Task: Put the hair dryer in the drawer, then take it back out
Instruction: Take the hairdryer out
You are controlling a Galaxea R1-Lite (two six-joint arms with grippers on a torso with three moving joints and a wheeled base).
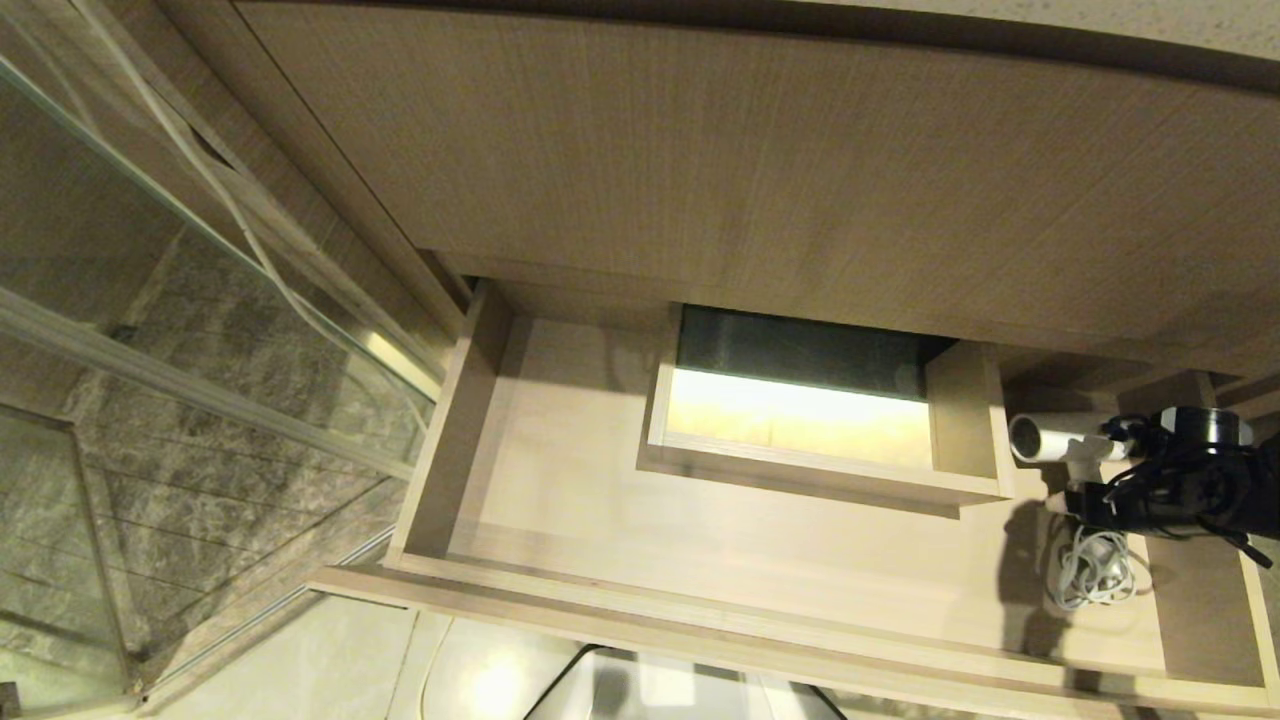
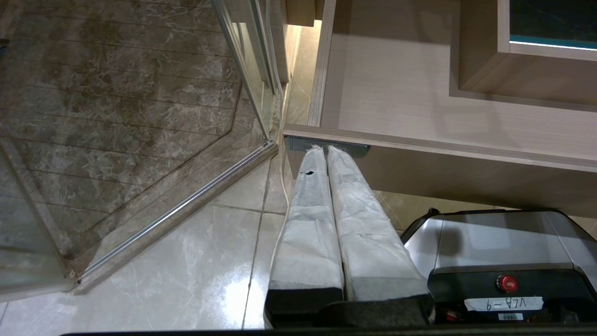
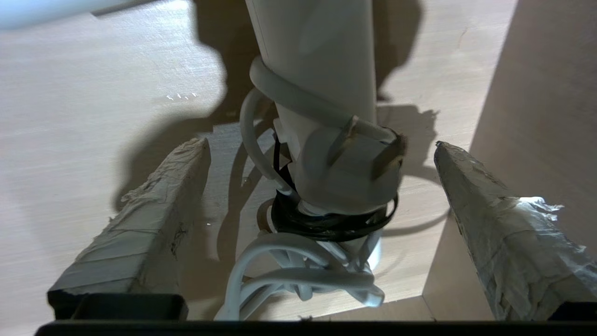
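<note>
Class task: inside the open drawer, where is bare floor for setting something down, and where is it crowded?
Bare: the drawer floor between its left wall and the box cut-out, and along the front. Crowded: right end, holding the hair dryer, its cord and the right tool.

One hair dryer (image 1: pixel 1045 440), one bundled cord (image 1: pixel 1092 570) at four o'clock, one open drawer (image 1: pixel 700 620) (a single box-shaped cut-out (image 1: pixel 800 420) inside), two grippers.

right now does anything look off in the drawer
Mostly the cord: the hair dryer stands at the right end of the drawer, its bundled cord spilling loosely on the floor. The right pincer is open around the handle, not gripping.
</note>
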